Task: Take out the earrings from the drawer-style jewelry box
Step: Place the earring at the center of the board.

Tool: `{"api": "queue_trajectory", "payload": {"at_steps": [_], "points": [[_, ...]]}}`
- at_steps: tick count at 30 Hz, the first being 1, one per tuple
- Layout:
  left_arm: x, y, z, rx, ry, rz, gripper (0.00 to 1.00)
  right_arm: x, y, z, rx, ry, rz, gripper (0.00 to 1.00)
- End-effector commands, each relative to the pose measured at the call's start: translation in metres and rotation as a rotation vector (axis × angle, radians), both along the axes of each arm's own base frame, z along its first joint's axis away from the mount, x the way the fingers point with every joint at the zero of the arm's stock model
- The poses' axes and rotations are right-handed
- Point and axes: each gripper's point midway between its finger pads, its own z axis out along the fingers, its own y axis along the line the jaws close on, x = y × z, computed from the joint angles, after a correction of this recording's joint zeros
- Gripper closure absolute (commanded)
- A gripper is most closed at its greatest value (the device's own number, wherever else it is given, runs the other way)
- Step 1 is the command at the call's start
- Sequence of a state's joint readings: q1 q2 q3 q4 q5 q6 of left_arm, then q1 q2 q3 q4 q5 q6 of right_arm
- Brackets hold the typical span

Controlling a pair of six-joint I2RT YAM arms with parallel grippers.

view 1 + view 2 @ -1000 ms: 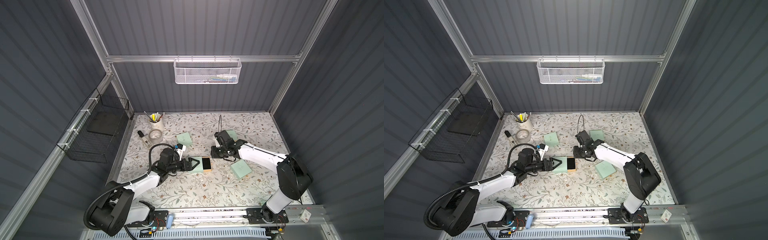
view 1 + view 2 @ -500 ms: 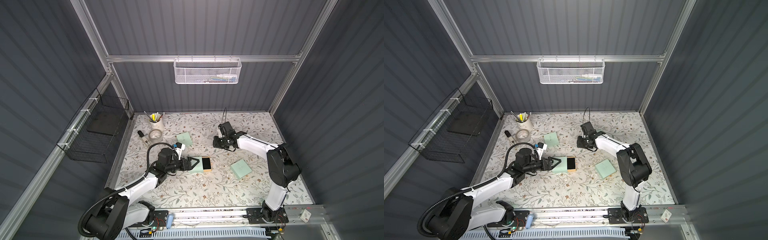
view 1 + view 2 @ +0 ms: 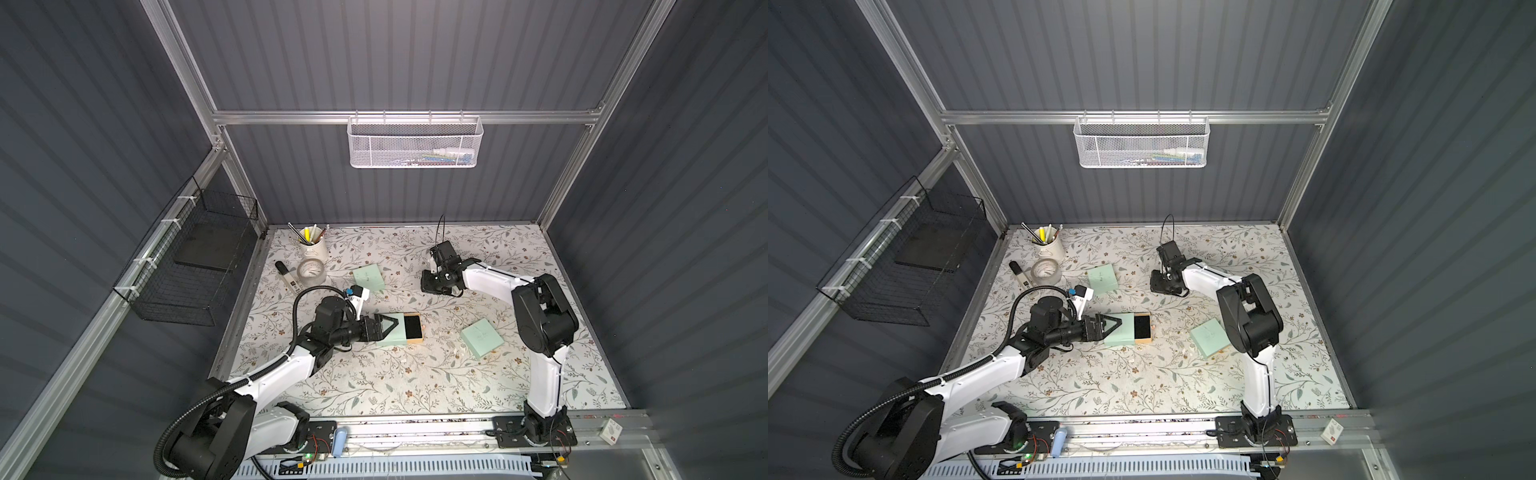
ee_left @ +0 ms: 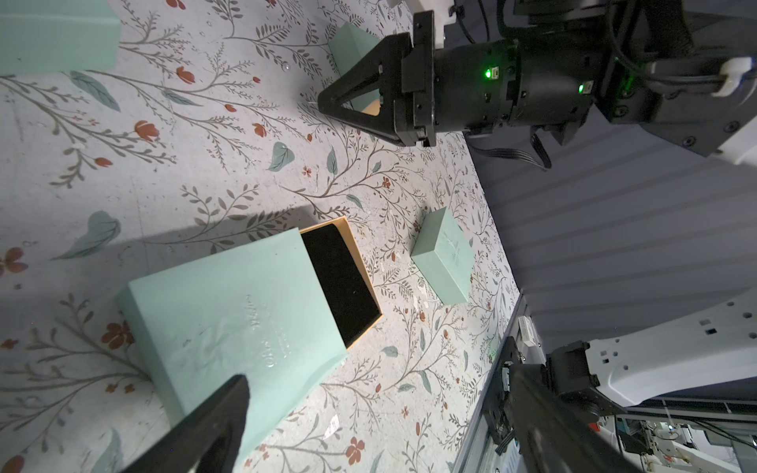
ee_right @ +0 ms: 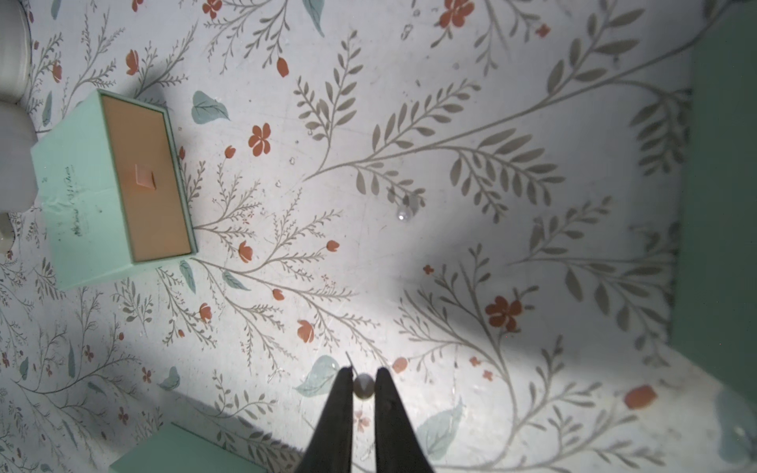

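Right wrist view gives the closest look. The right gripper has its two dark fingertips pressed together on one earring, a pale round bead. Whether the bead touches the floral table cannot be told. The other earring lies loose on the cloth, well apart from the tips and half in shadow. A closed mint box with an orange drawer front sits off to one side. Two more mint shapes are cut off at the frame edges and too blurred to identify.

In both top views the studs are too small to make out, and the right arm's claw points down at the table, well apart from the jewelry box.

Left wrist view shows that box's drawer pulled partway out with its black lining exposed; the rest is hidden inside the mint sleeve. The left gripper is spread wide at the sleeve's end. One finger shows over it and the other well to the right, but contact with the sleeve cannot be told.
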State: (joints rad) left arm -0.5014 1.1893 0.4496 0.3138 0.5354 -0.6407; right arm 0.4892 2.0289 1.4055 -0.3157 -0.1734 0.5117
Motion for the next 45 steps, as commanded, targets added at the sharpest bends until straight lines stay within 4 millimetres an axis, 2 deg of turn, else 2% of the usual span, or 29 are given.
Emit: {"api": "queue_trajectory", "payload": {"at_steps": [1,22,29,39,45], "points": [[0.001,0.003,0.002,0.004,-0.003,0.013,0.0,0.001,-0.001,-0.004,-0.011,0.016,0.012,0.86],[0.002,0.004,0.002,0.004,-0.006,0.02,0.0,0.01,-0.004,-0.021,-0.052,0.047,0.003,0.85],[0.002,0.003,0.002,0.003,-0.008,0.019,0.0,0.006,-0.008,-0.029,-0.077,0.082,0.001,0.84],[0.003,0.003,0.003,0.004,-0.008,0.021,0.0,0.004,-0.006,-0.028,-0.068,0.089,0.008,0.82],[0.004,0.003,-0.001,0.013,-0.001,0.024,0.0,0.007,-0.001,-0.018,-0.04,0.071,0.019,0.81]]}}
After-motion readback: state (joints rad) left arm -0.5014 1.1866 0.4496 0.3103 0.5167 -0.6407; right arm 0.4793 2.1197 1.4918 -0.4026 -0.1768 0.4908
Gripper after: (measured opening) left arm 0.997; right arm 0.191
